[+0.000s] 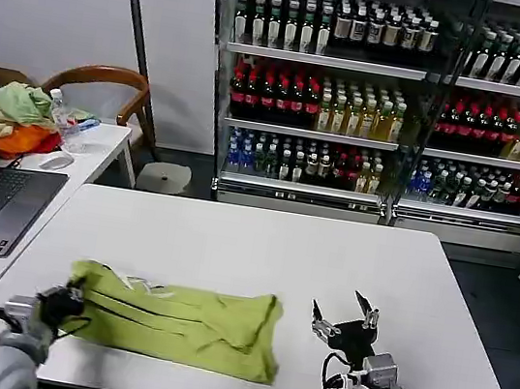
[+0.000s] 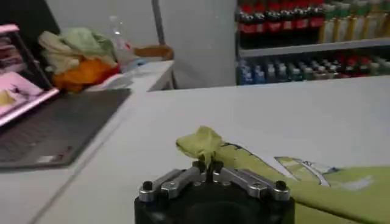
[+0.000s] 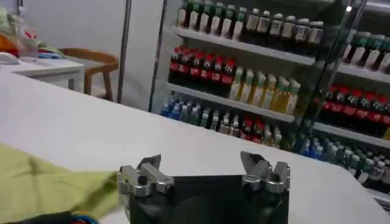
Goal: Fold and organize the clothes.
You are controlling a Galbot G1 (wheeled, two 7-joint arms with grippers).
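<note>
While the lime yellow-green cotton T-shirt point(image 1: 178, 319) lies crumpled on the white table's point(image 1: 262, 244) near side | long axis side to side | left hand point(image 1: 63, 302) pinches shirt's left end | right hand point(image 1: 344, 322) wide, empty, just off shirt's right end.

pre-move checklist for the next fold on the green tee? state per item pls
1. Left gripper has cloth: ok. It is shut on a bunched corner of the T-shirt at the shirt's left end.
2. Right gripper free: ok. It is open, holding nothing, over bare table just right of the shirt.
3. Right gripper on the cloth: not ok. In the right wrist view the shirt edge lies beside its fingers, not between them.
4. Shirt flat: not ok. It lies creased and partly folded.
5. Shirt fully on the table: not ok. Its left end is held up; the rest lies near the front edge.
6. Landing space behind the shirt: ok, bare tabletop.
</note>
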